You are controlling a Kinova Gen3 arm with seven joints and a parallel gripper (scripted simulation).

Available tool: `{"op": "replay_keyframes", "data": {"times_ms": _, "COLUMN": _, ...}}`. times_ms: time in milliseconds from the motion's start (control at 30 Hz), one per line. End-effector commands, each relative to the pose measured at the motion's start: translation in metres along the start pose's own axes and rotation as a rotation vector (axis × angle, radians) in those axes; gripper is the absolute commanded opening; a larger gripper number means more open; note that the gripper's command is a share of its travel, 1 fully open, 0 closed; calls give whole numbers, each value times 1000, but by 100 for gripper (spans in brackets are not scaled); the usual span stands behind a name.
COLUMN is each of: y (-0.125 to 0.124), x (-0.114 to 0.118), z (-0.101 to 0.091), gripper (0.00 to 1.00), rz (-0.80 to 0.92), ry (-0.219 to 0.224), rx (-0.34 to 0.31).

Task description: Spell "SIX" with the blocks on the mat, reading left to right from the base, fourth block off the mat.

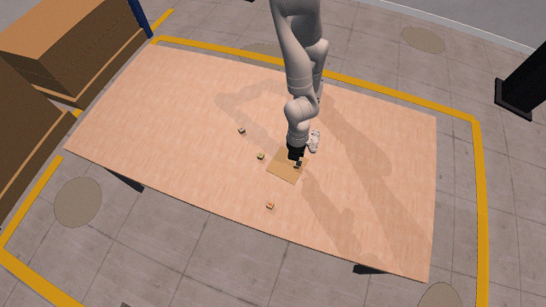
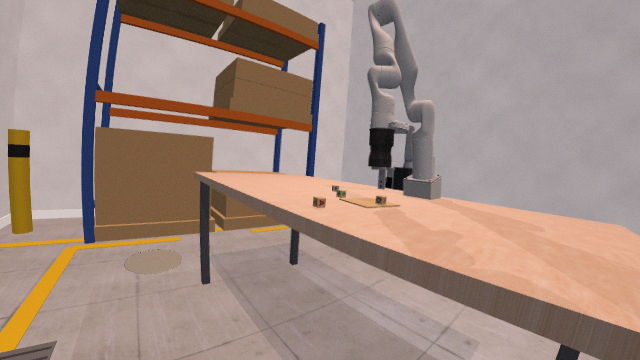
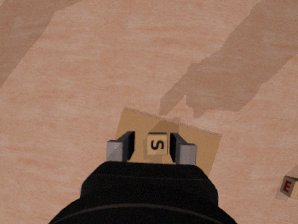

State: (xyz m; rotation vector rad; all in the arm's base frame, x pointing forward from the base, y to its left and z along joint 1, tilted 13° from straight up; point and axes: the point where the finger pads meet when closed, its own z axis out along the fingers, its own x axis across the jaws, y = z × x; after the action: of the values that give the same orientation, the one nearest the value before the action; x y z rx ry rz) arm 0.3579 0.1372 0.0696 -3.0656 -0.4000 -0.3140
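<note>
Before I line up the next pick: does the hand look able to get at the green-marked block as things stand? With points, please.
Probably yes. The hand [image 1: 298,163] [image 2: 381,186] [image 3: 152,142] is open and empty above the mat [image 1: 279,170] [image 2: 360,202] [image 3: 202,145], and the green-marked block [image 1: 260,156] [image 2: 341,193] sits beside it with no other block touching.

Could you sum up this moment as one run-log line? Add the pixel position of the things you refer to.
claw [image 2: 382,186] [image 3: 152,142]: open, above mat | S block [image 2: 381,200] [image 3: 157,144]: on mat [image 1: 281,171] [image 2: 361,202] [image 3: 200,137] | other three blocks: off mat
</note>
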Motion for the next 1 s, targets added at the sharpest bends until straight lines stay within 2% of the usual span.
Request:
{"op": "replay_keyframes", "data": {"times_ms": 0, "y": 8, "x": 8, "z": -18, "gripper": 79, "rz": 19, "ry": 26, "rx": -6}}
{"op": "replay_keyframes", "data": {"times_ms": 200, "y": 8, "x": 8, "z": -38, "gripper": 79, "rz": 19, "ry": 26, "rx": -6}}
{"op": "replay_keyframes", "data": {"times_ms": 467, "y": 8, "x": 8, "z": -43, "gripper": 79, "rz": 19, "ry": 26, "rx": -6}}
{"op": "replay_keyframes", "data": {"times_ms": 500, "y": 8, "x": 8, "z": -43, "gripper": 100, "rz": 19, "ry": 26, "rx": -6}}
{"op": "replay_keyframes", "data": {"times_ms": 967, "y": 8, "x": 8, "z": -43, "gripper": 100, "rz": 19, "ry": 26, "rx": -6}}
